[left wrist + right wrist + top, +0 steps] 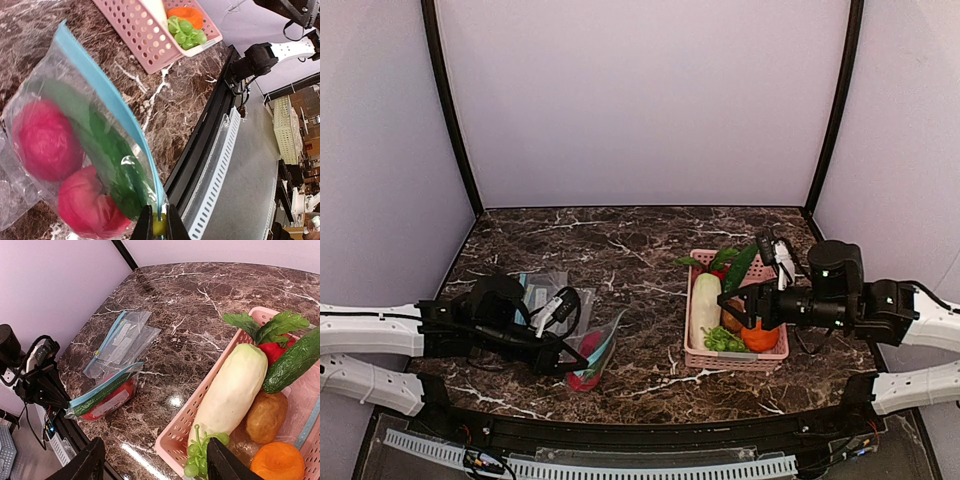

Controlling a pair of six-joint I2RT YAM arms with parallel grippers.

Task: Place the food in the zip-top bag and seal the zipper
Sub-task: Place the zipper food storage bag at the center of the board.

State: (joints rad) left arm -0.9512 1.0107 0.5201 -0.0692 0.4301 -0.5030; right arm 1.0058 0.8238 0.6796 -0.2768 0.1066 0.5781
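The zip-top bag (75, 95) stands on its side at the table's near left edge. Two red-pink fruits (45, 140) and a dark green cucumber (117, 170) lie inside it. Its light blue zipper (107, 95) runs along the top edge. My left gripper (160, 227) is shut on the zipper's near end, where a small yellow-green piece sits between the jaws. In the top view the left gripper (570, 357) touches the bag (595, 345). My right gripper (157, 462) stands open with nothing in it, above the basket's near left corner, well away from the bag (102, 392).
A pink basket (172, 437) at the right holds a white radish (235, 385), an orange fruit (277, 460), green grapes (200, 460), a brown lump (265, 415) and another cucumber (295, 360). Spare clear bags (120, 342) lie flat behind the filled one. The table's front edge is close.
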